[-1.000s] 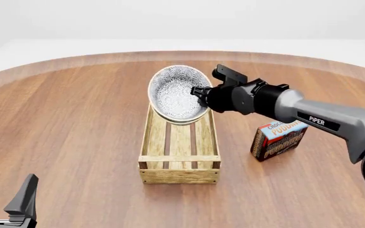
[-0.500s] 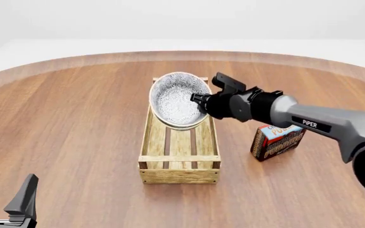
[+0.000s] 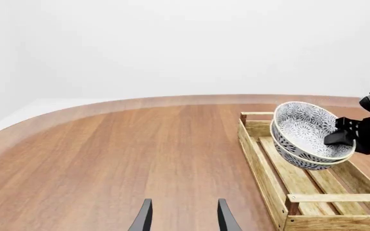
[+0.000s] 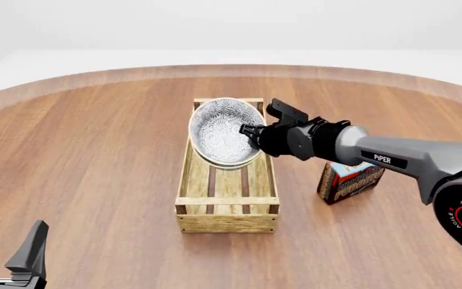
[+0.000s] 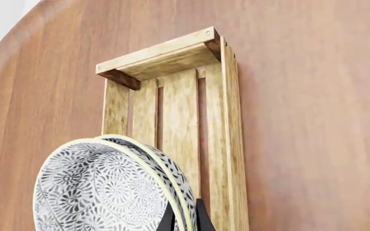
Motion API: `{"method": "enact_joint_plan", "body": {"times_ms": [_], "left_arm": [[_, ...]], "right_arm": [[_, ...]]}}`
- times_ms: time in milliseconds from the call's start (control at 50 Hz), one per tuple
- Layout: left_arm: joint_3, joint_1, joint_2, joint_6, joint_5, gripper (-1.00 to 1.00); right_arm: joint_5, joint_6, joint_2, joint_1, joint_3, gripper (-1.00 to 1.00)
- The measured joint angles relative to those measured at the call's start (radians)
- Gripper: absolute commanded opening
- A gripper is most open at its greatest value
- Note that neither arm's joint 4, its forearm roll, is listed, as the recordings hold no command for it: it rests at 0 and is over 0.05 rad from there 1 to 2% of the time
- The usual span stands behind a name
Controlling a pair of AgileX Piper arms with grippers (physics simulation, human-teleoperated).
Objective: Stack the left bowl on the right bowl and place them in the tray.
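Two grey-and-white patterned bowls (image 4: 221, 131) are nested one inside the other. My right gripper (image 4: 249, 133) is shut on their right rim and holds them tilted over the far half of the tray (image 4: 186, 176), a long light-wood crate. In the left wrist view the stacked bowls (image 3: 302, 132) hang low over the tray's slats (image 3: 261, 159), with the right gripper (image 3: 344, 136) on their rim. The right wrist view shows the bowls (image 5: 101, 192), the tray (image 5: 172, 53) and the right gripper (image 5: 185, 220) pinching the rims. My left gripper (image 4: 8, 238) (image 3: 183, 219) is open and empty at the near left.
A chocolate pudding box (image 4: 351, 179) stands on the wooden table (image 4: 94, 150), right of the tray and under my right arm. The near half of the tray holds nothing.
My right arm has lowered the stacked bowls toward the tray's far half and brought them a little nearer. The left gripper has not moved.
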Motion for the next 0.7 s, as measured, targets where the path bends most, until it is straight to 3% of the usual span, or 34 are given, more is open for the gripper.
{"method": "enact_joint_plan", "body": {"times_ms": [700], "left_arm": [[0.000, 0.000, 0.000, 0.000, 0.000, 1.00]], "right_arm": [[-0.030, 0.024, 0.039, -0.007, 0.010, -1.00]]}}
